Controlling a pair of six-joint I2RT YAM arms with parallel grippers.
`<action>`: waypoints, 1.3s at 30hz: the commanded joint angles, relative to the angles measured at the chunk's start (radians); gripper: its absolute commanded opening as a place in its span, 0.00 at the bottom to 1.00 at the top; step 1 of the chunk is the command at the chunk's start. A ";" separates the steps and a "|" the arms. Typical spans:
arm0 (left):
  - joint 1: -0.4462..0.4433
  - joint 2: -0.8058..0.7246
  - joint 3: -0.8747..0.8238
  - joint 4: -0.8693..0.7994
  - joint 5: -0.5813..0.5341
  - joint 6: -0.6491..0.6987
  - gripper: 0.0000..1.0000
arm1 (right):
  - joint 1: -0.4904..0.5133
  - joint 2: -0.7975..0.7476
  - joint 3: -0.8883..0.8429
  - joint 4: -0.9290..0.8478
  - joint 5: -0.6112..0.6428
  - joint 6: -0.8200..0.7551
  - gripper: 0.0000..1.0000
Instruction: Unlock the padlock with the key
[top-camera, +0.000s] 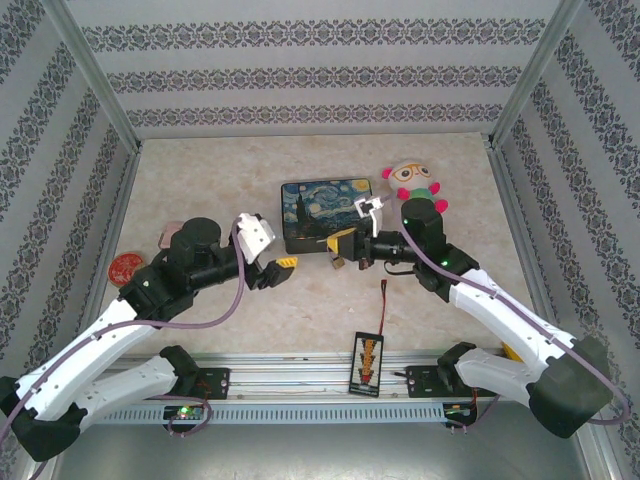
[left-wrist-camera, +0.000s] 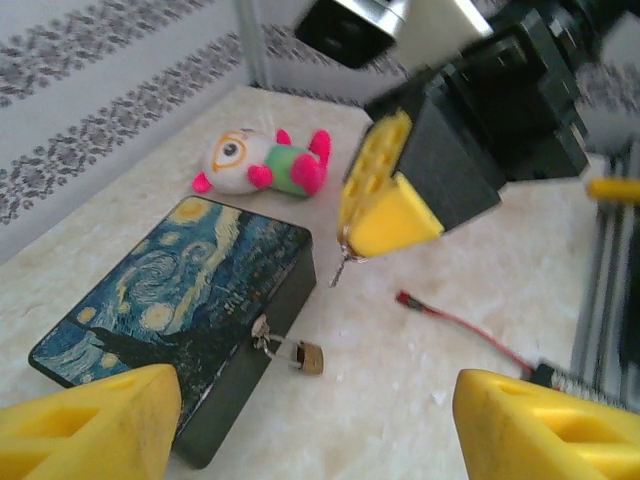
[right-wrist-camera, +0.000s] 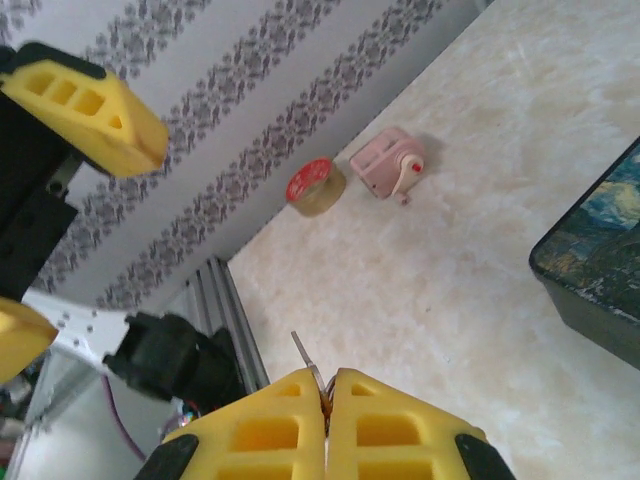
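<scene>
Right pincer (right-wrist-camera: 327, 385), pressed together on the key (right-wrist-camera: 300, 348), is the nearer. In the left wrist view the padlock (left-wrist-camera: 310, 357) hangs from the latch of the box (left-wrist-camera: 170, 290), 7 o'clock from the key, body pointing 4 o'clock. Left pincer (left-wrist-camera: 315, 395) spread, empty.

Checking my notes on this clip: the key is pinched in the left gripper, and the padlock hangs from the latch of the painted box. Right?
Not quite: the right wrist view shows the key pinched in the right gripper; the left gripper stands open. The padlock does hang from the latch of the painted box.
</scene>
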 joint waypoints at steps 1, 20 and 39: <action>0.024 0.011 -0.011 0.171 -0.050 -0.243 0.73 | -0.021 0.000 -0.015 0.205 -0.027 0.174 0.00; 0.118 0.264 0.026 0.570 0.361 -0.722 0.52 | -0.034 -0.005 -0.078 0.524 0.002 0.418 0.00; 0.155 0.308 -0.016 0.718 0.401 -0.792 0.19 | -0.007 0.033 -0.047 0.543 -0.021 0.430 0.00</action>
